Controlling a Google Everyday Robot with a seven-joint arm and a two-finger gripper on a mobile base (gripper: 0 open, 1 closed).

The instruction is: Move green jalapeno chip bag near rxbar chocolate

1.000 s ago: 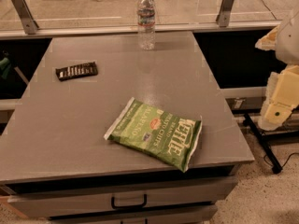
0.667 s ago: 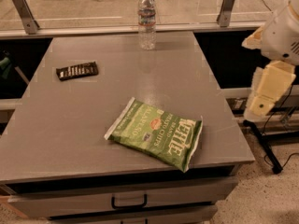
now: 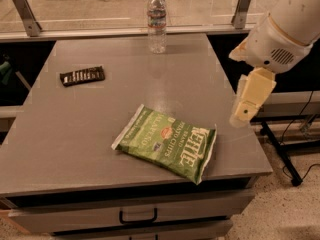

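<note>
The gripper (image 3: pixel 241 115) hangs by the right edge of the grey table (image 3: pixel 75 134), which spreads out to its left. A clear water bottle (image 3: pixel 156 21) stands upright at the table's far edge, well beyond the gripper and to its left. A drawer's dark handle (image 3: pixel 137 217) sits lower, also leftward.

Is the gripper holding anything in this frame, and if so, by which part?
Nothing is held. The gripper hangs by the right edge of the table, apart from the green jalapeno chip bag, which lies flat on it.
</note>
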